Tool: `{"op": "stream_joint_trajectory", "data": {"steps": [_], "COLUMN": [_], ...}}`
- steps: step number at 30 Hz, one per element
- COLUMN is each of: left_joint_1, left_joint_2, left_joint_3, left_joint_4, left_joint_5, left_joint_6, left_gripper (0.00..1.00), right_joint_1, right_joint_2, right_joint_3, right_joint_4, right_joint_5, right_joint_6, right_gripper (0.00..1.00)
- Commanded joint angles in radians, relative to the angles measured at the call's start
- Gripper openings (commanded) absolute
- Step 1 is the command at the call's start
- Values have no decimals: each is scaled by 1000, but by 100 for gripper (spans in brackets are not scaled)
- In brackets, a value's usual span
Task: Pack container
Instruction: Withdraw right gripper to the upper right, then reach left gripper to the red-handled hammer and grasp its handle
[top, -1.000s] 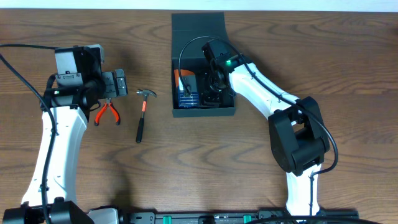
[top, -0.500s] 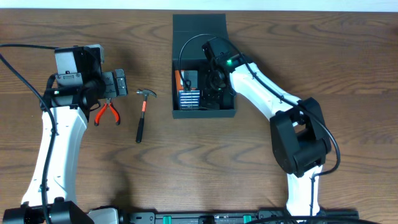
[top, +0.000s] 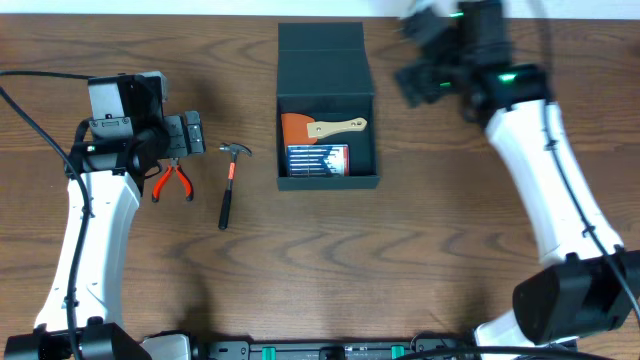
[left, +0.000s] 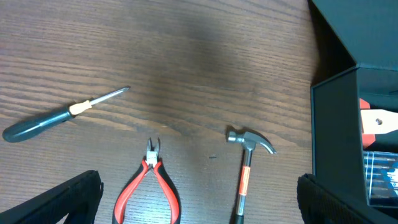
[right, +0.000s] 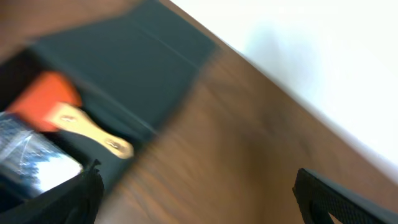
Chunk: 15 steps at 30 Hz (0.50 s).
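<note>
- Your left claw hangs released, empty, near the pliers.
- A hammer lies on the bench beside them.
- The container sits mid-bench, lid open, holding a scraper.
- Your right claw is released, empty, up right of it.

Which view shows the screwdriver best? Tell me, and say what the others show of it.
Left wrist view: the screwdriver lies whole on the table, dark handle left, tip right. Overhead shows none of it; the left arm probably hides it. The blurred right wrist view faces the box and misses it.
</note>
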Motion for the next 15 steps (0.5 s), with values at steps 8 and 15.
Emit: {"op": "stream_joint_trajectory", "data": {"steps": [8, 15], "left_joint_1": [-2, -49], "left_joint_2": [6, 51], "left_joint_3": [20, 19], "left_joint_4": [-41, -103], "left_joint_5": [107, 70], "left_joint_6": [-62, -96], "left_gripper": [97, 99], "right_joint_1": [-257, -284], "right_joint_2": [152, 200], "right_joint_3": [-16, -17], "right_joint_4": [-205, -237], "right_joint_5": [27, 20], "right_joint_6": [534, 540], "right_gripper": [99, 99]}}
